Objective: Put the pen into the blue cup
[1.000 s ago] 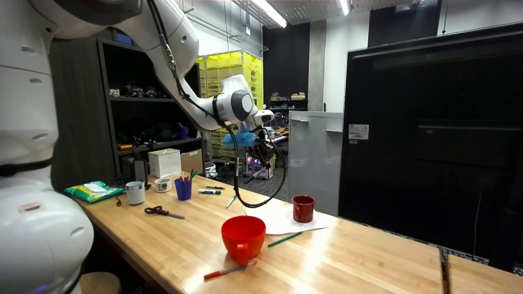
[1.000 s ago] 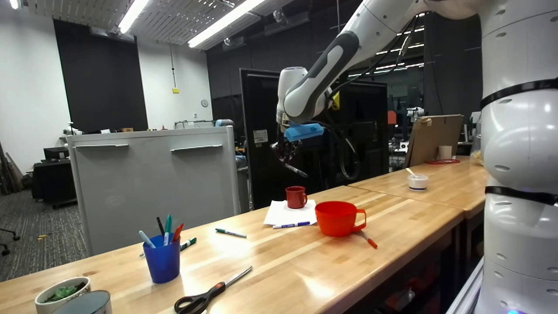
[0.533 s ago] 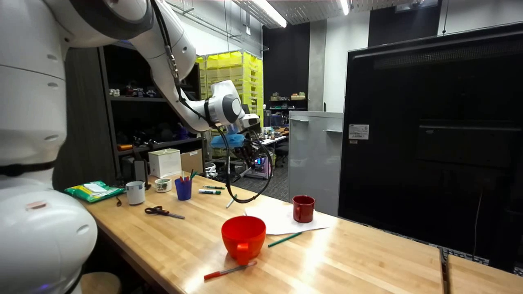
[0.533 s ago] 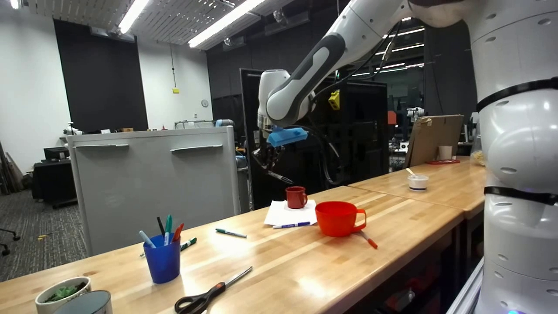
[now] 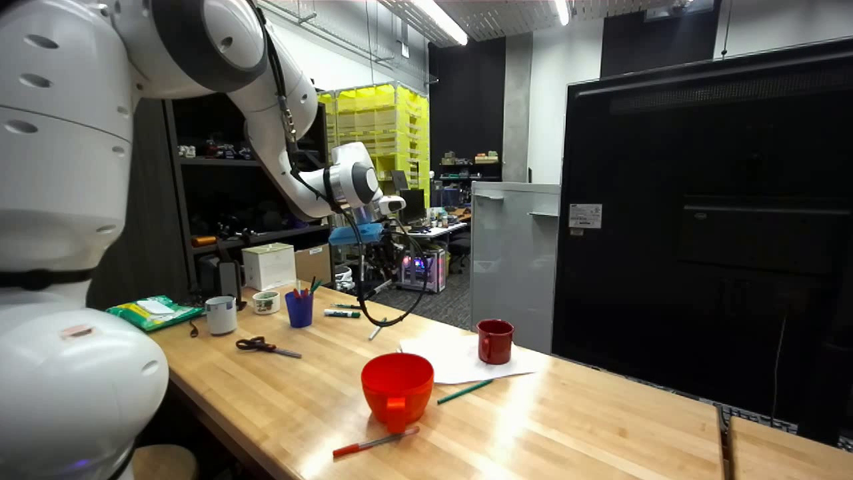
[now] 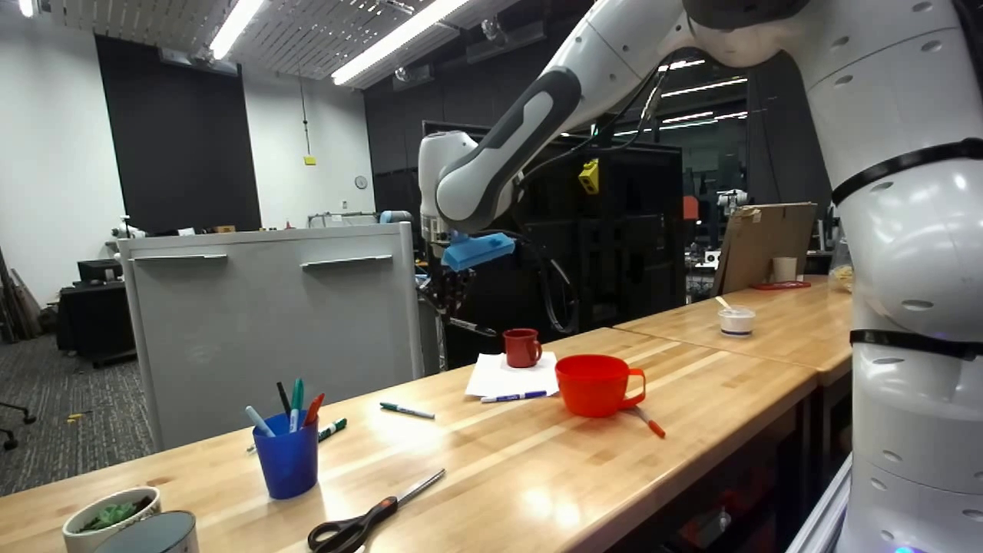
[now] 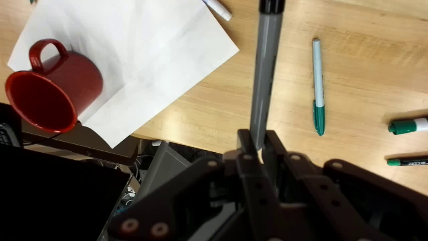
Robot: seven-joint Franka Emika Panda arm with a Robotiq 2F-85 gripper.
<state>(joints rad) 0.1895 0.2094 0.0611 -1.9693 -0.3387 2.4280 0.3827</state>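
Landmark: one blue cup (image 6: 287, 461), upright on a wooden table (image 6: 491, 453); left and right as in both exterior views.

One gripper (image 7: 259, 142): raised above the table, right of the blue cup and well apart from it. Jaws clamped on the grey end of the pen (image 7: 265, 70), which tilts with its black cap outward and lower, likewise well apart from the blue cup.

Edges and room: the far table edge runs behind the blue cup and, in the wrist view, passes behind the gripper. A broad stretch of tabletop spreads right from the blue cup to the red bowl (image 6: 591, 392), one in number.

Standing in the blue cup: four pens (image 6: 296, 399) showing in an exterior view, one each light blue, black, green and red, leaning different ways.

Lying loose, right of the blue cup, six: one green marker (image 5: 342, 313), near; one slim green pen (image 5: 348, 306), near; one light pen (image 6: 407, 410) with green cap, farther; one blue marker (image 6: 513, 397), one long green pen (image 5: 465, 391) and one red pen (image 5: 373, 442), well apart.

One pair of scissors (image 6: 384, 508): in front of the blue cup, blades pointing right.

One red cup (image 6: 521, 349) on white paper (image 6: 491, 376): right, well apart.

One plant pot (image 5: 266, 303), one pale mug (image 5: 220, 315): left.

One white tub (image 6: 736, 326): far right.
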